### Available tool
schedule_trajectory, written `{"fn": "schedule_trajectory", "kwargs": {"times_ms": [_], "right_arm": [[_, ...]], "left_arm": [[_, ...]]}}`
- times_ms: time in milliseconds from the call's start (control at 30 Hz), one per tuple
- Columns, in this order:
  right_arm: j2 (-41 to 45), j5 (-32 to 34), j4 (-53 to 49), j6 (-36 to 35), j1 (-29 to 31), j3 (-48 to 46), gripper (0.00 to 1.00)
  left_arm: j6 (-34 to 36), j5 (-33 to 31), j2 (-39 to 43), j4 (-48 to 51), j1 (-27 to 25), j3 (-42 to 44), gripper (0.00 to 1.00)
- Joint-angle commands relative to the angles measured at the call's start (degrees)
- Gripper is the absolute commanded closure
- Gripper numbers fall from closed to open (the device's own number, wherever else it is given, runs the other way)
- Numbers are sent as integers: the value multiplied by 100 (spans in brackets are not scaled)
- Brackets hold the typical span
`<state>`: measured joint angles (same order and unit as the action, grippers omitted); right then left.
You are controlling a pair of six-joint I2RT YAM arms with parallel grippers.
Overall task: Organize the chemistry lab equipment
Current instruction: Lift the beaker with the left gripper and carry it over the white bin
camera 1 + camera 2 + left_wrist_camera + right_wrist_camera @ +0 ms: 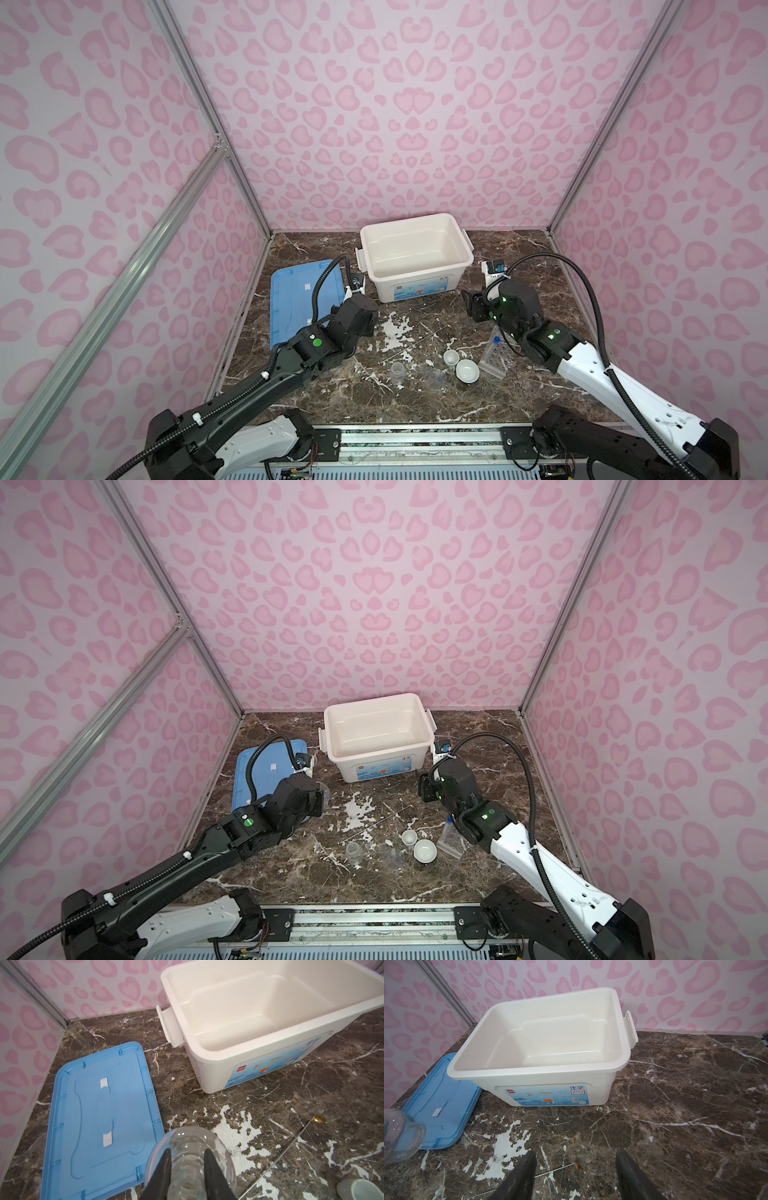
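Clear glass flask [193, 1138] gripped at the neck by left end effector [188, 1152], right end effector [576, 1152] spread wide, empty, tube rack [493, 359] half hidden behind right arm [544, 347]

We see pink walls [415, 104] printed with darker hearts behind and to either side of the claws, joined by aluminium posts [249, 187]. Under the left claw [187, 1153] and right claw [576, 1153] lies a dark brown marbled tabletop [332, 399], with a scuffed white patch [392, 332] between them. The light is even.
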<state>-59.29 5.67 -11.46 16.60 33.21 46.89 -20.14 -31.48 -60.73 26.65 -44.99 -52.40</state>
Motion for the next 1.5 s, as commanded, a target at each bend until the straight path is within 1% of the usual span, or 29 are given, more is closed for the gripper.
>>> {"fn": "schedule_trajectory", "kwargs": {"times_ms": [0,167,333,567,700,800,1067,1467], "right_arm": [[-128,-188,256,-100,-95,59,38],[-298,-312,329,-196,-214,183,38],[-416,-435,363,-253,-289,274,38],[-465,-475,482,-285,-400,286,38],[-429,-464,530,-254,-477,284,38],[-411,-471,528,-261,-507,283,38],[-461,-510,531,-281,-559,280,38],[-507,-537,520,-287,-602,270,38]], "left_arm": [[582,374,-108,-321,192,-317,88],[854,824,-309,-635,593,-646,89],[1104,1384,-679,-812,933,-1245,89],[1484,1904,-1658,-894,1126,-2359,89],[1444,2316,-2335,-954,1332,-2969,91],[1530,2323,-2779,-1026,1368,-3250,91],[1645,2428,-4014,-825,1447,-4080,92],[1627,2665,-5349,-677,1645,-4932,93]]}}
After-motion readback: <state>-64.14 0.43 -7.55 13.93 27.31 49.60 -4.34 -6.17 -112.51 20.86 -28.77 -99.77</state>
